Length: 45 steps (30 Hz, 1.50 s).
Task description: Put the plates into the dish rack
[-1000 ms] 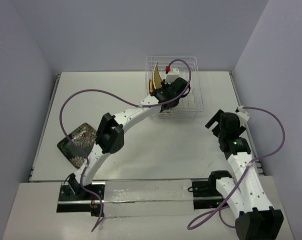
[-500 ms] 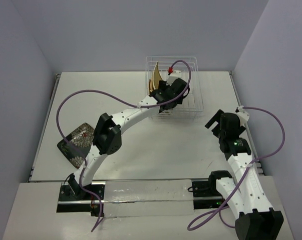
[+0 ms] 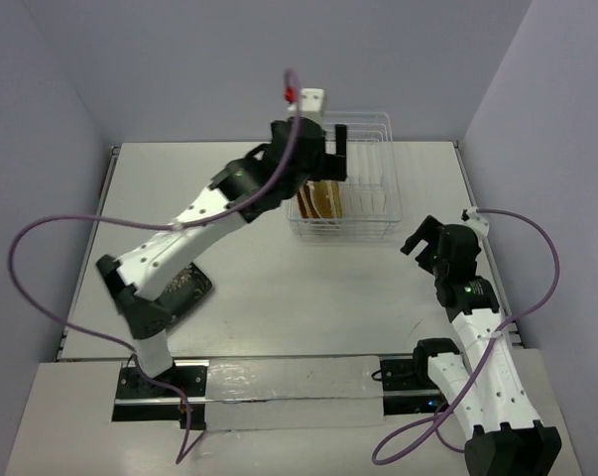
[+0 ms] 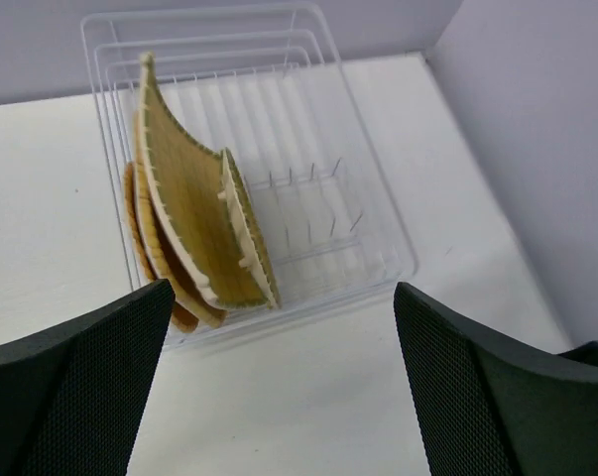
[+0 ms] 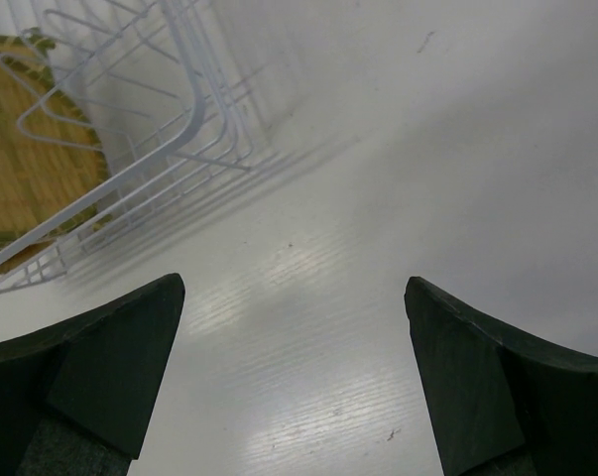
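The white wire dish rack (image 4: 323, 213) holds a group of woven bamboo-like plates (image 4: 184, 213), orange and yellow, standing on edge and leaning together in its left part. In the left wrist view they look like four, though the overlap makes the count uncertain. They lie below the left gripper (image 4: 279, 397), ahead of its fingers (image 4: 80, 387) and toward the left one. That gripper hangs above the rack with its jaws spread wide and nothing between them.

The black floral-patterned rounded-square plate (image 3: 191, 285) is not yet loaded. It lies flat on the white table (image 3: 279, 288), well apart from both grippers and partly hidden under the left arm.

The right gripper (image 5: 294, 377) hovers low over bare table, fingers fully parted and empty, with the rack's near corner ahead and to the left of them.

By this reckoning most of the job is done, and the black plate is what remains.
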Each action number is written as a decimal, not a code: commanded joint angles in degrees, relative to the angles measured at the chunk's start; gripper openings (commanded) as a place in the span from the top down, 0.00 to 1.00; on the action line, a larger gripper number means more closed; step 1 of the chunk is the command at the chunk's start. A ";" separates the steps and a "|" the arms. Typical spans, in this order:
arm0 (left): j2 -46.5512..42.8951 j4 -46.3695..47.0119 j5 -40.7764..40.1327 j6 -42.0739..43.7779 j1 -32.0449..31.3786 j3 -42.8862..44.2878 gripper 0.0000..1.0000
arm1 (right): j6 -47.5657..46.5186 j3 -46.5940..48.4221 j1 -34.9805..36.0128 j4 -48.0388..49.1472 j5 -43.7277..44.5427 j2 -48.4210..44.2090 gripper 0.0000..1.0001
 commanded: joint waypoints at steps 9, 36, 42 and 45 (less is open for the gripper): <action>-35.25 -10.45 3.99 -34.45 34.79 -47.02 0.01 | -5.13 -1.54 1.97 10.03 -18.89 -7.00 0.00; -53.35 2.40 22.57 -39.58 83.76 -93.41 0.03 | -11.95 46.86 46.77 19.66 -23.90 61.83 0.00; -50.56 3.90 19.90 -39.77 83.97 -95.76 0.03 | -12.74 58.25 51.21 18.35 -25.34 74.27 0.00; -49.40 7.52 21.60 -39.18 84.02 -97.53 0.04 | -12.85 62.39 52.63 18.01 -23.90 80.04 0.00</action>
